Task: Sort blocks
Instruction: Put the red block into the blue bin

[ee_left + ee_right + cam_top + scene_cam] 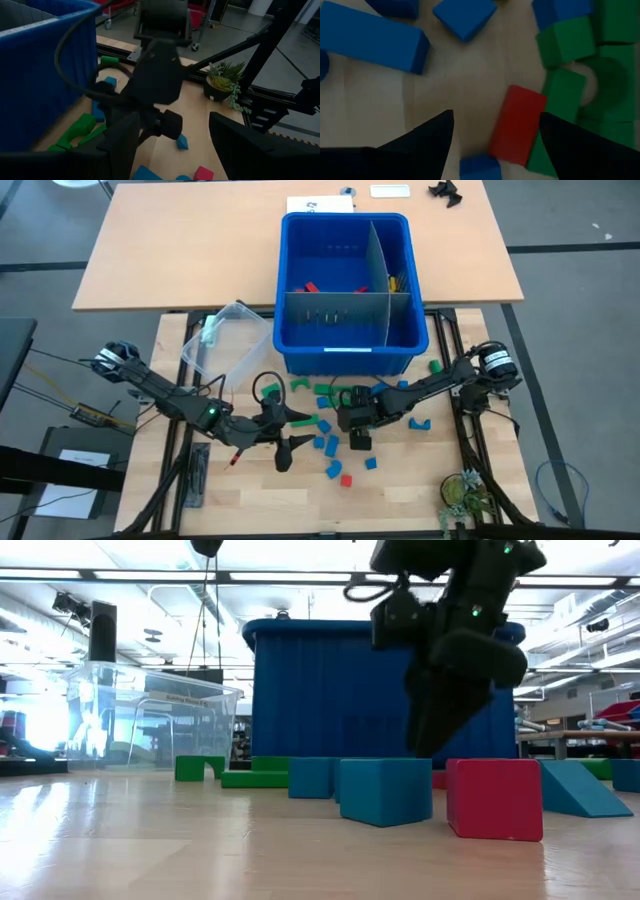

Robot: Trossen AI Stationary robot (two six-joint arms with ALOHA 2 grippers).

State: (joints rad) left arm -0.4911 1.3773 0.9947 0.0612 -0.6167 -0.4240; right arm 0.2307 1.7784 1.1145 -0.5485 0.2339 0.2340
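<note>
- Blue, green and red blocks [327,442] lie scattered on the pale wooden table [400,490], in a loose band just before the front wall of the blue bin [345,352] and out toward the table's front edge.
- A few blocks lie inside the divided bin, at least one of them red.
- One small red cube [347,479] lies nearest the front edge; a green block [436,366] sits by the bin's right front corner.
- Right gripper [492,131] hangs low over the cluster, fingers apart, empty, a red block [516,122] between them on the table.
- Left gripper [290,438] is high over the table, left of the cluster, fingers apart, gripping nothing.
- Clear plastic tub [226,336] lies left of the bin.
</note>
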